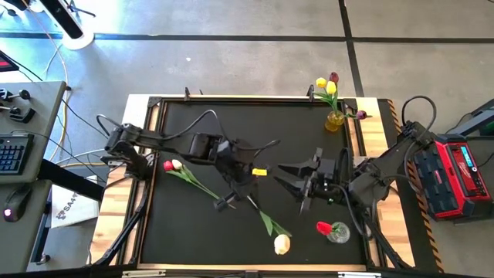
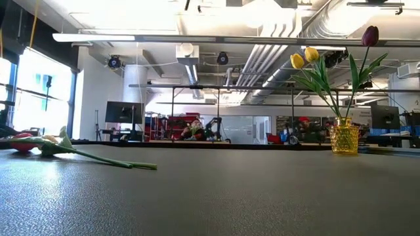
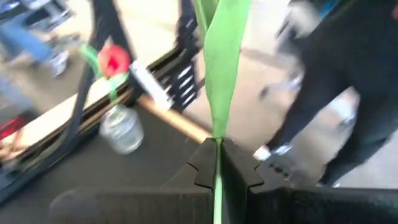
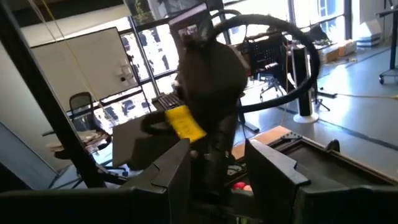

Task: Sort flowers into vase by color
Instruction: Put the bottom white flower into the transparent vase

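Note:
A cream-white tulip (image 1: 282, 245) with a long green leaf (image 3: 224, 68) is held by my left gripper (image 1: 248, 199), which is shut on its stem over the middle of the black mat. My right gripper (image 1: 281, 174) stands open just to the right of it, pointing at the left arm, with nothing between its fingers (image 4: 177, 171). A red tulip stands in a clear glass vase (image 1: 337, 231) at the near right. Yellow and dark maroon tulips stand in a yellow vase (image 1: 334, 120) at the far right. A red and a white tulip (image 1: 171, 164) lie on their sides on the mat at the left. My left gripper pinches the cream tulip's green stem (image 3: 216, 149) between its two fingers, just below where the leaf widens. The stem runs along the fingers, not across them. Flower and leaf reach out beyond the fingertips toward the near right; the low view shows no part of it on the mat.
The mat (image 1: 193, 232) has a raised dark frame with wooden borders. Another maroon bud (image 1: 360, 114) leans out of the yellow vase (image 2: 344, 137). The lying tulips' stems (image 2: 111, 161) slant toward the mat's middle. A red box (image 1: 459, 174) sits beyond the right edge.

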Robot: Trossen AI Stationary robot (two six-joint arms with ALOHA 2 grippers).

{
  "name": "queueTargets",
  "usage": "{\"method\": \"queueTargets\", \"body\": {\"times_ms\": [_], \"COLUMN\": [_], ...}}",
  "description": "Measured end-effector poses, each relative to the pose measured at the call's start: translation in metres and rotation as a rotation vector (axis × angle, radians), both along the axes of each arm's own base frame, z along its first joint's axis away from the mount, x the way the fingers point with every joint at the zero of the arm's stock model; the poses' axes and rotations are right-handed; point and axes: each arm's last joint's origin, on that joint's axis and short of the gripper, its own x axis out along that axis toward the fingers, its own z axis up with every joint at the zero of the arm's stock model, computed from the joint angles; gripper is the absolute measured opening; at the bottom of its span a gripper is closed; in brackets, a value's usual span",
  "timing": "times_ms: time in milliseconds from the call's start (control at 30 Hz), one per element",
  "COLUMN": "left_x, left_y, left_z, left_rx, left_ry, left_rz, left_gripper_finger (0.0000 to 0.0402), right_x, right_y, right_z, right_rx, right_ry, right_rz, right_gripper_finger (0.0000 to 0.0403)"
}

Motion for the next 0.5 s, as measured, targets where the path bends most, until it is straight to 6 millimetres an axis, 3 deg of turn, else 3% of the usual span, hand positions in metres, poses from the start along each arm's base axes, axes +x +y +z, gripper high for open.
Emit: {"method": "queueTargets", "body": {"times_ms": [267,500], "left_x": [0.007,0.01], "left_y": [0.006,0.017], "left_z": [0.008,0.029], "left_rx": [-0.259,-0.398], "left_ry": [-0.055,-0.138], "left_rz": [-0.183,-0.272], "left_gripper_finger": [0.0,0.0], "right_x": [-0.006,-0.011], "right_y": [0.009,0.017], "right_z": [0.006,-0.003], "right_rx": [-0.087,-0.071], "right_ry": [-0.017,0.042], "right_rz": [0.042,0.125], "right_gripper_finger": [0.0141,0.0141]}}
